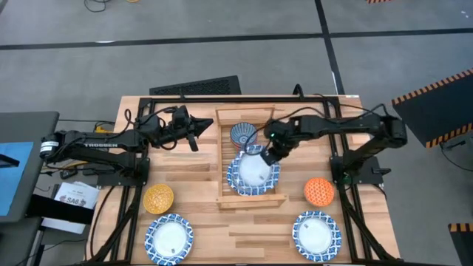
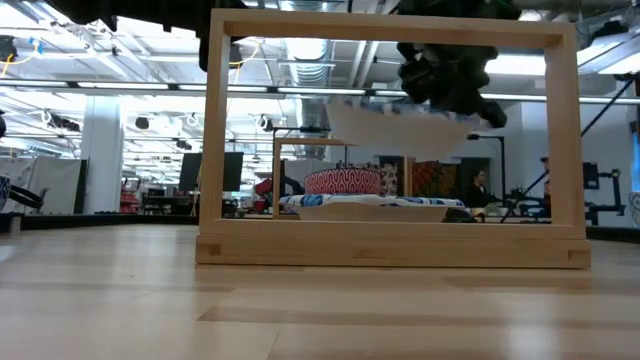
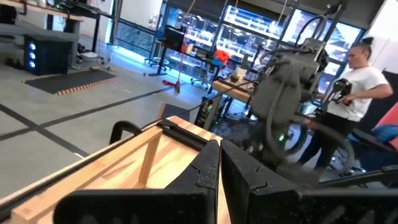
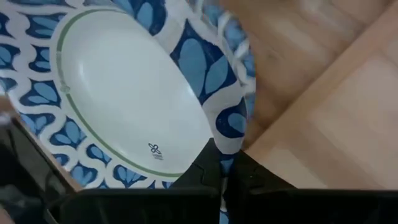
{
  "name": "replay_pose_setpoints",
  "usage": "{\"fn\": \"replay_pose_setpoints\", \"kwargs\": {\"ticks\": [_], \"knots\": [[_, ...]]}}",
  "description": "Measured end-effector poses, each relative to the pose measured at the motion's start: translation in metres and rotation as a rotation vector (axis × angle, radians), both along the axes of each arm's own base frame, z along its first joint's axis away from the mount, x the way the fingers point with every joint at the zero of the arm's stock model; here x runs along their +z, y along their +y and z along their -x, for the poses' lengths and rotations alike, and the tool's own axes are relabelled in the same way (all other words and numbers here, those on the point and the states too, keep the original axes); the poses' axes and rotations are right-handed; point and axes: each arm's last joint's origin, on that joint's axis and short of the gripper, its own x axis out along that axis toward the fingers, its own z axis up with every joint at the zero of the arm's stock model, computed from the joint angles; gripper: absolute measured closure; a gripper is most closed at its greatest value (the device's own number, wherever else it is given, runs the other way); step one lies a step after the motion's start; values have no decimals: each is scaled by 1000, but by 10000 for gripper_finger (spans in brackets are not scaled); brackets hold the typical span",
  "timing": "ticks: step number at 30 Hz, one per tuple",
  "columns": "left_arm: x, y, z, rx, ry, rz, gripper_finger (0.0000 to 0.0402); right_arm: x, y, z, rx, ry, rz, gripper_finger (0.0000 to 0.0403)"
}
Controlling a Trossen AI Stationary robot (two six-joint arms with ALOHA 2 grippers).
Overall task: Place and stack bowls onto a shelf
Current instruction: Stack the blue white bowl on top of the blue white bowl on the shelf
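Overhead, a light-wood slatted shelf lies lengthwise mid-table btwn two dark robot arms. The right gripper is over the shelf's middle, fingers pinched on the rim of a wide blue-and-white bowl. In the low view that bowl hangs tilted in the air, above a 2nd wide patterned bowl resting on the shelf. A small deep blue bowl sits toward the shelf's far end, just beyond the held one. A red patterned bowl shows behind the frame in the low view; can't tell exactly where it stands.

The left gripper waits left of the shelf, fingers pressed together w/ nothing btwn them.

On the tabletop: yellow bowl front left, orange bowl right of the shelf, and two more wide patterned bowls at front left and front right.

A person stands in the room beyond.
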Motion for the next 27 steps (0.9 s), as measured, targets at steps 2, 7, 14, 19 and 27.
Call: {"fn": "replay_pose_setpoints", "kwargs": {"ticks": [2,7,14,19,27], "knots": [[0,0,0,-6,-9,19,401,-7,5,-6,4,22,-6,382],[1,0,0,-8,-17,27,402,-25,6,-20,-19,52,-31,382],[1,0,0,-7,-18,23,401,-39,6,-30,-28,56,-94,356],[1,0,0,-7,-17,22,401,-40,8,-32,-18,45,-96,351],[1,0,0,-6,-14,15,402,-32,-2,-26,1,29,-72,317]]}}
